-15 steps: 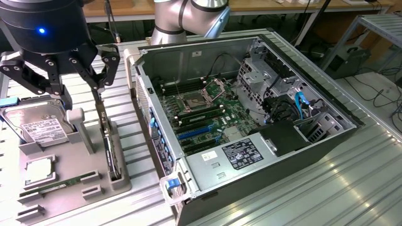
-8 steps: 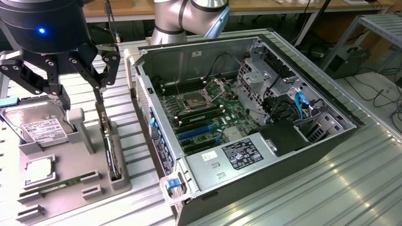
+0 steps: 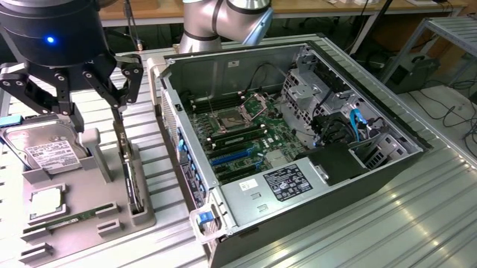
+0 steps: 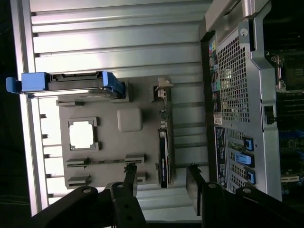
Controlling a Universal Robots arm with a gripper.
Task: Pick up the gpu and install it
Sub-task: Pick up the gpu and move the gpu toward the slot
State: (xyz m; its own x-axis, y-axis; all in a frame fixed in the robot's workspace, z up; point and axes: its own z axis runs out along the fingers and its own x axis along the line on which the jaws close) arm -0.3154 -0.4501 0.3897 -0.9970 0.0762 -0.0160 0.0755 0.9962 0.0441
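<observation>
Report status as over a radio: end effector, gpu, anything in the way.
End effector open, over the gpu, no grip. Gpu on edge in tray slot, not installed. Nothing blocking it; case open.

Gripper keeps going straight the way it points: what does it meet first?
Probably the gpu, standing on edge in the gray tray: the wrist view puts it in line between the fingers of the open gripper, which look set to straddle it. Gap above it is hard to judge.
</observation>
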